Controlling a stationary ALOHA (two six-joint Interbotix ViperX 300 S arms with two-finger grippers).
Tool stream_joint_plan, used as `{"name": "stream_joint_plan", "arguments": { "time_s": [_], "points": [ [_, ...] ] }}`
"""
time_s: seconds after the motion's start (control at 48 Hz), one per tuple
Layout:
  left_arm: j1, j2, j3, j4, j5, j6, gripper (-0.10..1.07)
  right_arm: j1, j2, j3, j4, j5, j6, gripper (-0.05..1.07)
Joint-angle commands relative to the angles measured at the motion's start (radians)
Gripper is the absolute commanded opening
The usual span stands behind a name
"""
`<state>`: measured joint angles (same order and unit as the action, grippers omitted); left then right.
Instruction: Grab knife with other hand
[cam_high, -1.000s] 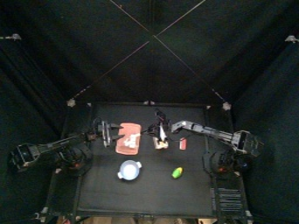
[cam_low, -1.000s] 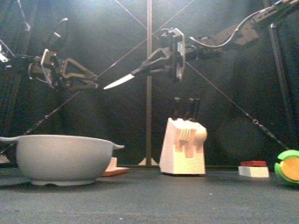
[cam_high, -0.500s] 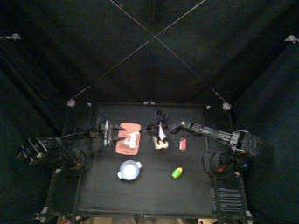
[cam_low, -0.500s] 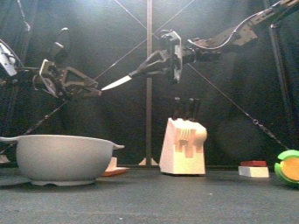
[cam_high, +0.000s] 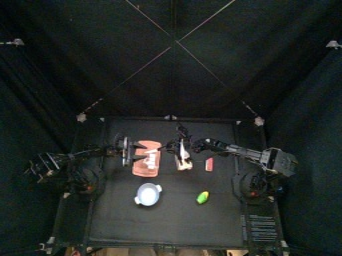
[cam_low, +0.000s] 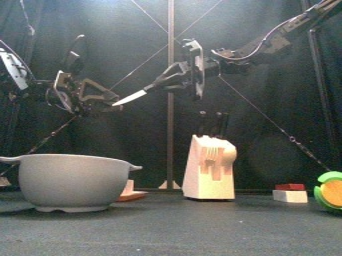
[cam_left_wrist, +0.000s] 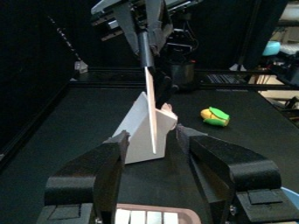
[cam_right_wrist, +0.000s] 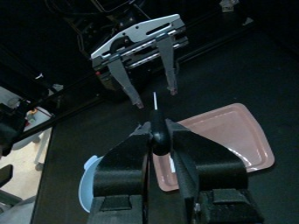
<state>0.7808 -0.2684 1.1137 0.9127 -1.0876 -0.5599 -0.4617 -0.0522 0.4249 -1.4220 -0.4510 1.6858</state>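
Observation:
The knife hangs high over the table, its whitish blade slanting down to the left. My right gripper is shut on its handle; the right wrist view shows the handle between the jaws. The blade tip points at my left gripper, which stands open just left of it without touching. In the left wrist view the blade comes straight toward the wide-open jaws. From above, the two grippers face each other over the salmon-pink board.
A white knife block stands mid-table under my right gripper. A grey bowl sits at front left. A small red block and a green-yellow toy lie at the right.
My left gripper has come down and slightly right, closer to the blade tip, staying open. The right gripper and knife have barely shifted.

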Motion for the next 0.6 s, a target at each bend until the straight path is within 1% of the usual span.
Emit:
{"name": "stream_joint_plan", "arguments": {
  "time_s": [0.0,0.125,0.229,0.438,0.583],
  "points": [
    [-0.008,0.003,-0.015,-0.032,-0.009,-0.005,0.82,-0.006,-0.017,-0.023,0.006,0.006,-0.003,0.54],
    [-0.026,0.017,-0.017,-0.06,-0.009,-0.005,0.74,-0.006,-0.017,-0.025,0.006,0.015,-0.003,0.54],
    [-0.031,0.037,-0.023,-0.064,-0.009,-0.006,0.69,-0.005,-0.015,-0.025,0.006,0.017,-0.003,0.54],
    [-0.029,0.072,-0.029,-0.066,-0.014,-0.005,0.67,-0.005,-0.017,-0.023,0.006,0.017,-0.003,0.54],
    [-0.026,0.077,-0.032,-0.063,-0.043,-0.006,0.67,-0.006,-0.015,-0.02,0.006,0.017,-0.003,0.54]
  ]
}}
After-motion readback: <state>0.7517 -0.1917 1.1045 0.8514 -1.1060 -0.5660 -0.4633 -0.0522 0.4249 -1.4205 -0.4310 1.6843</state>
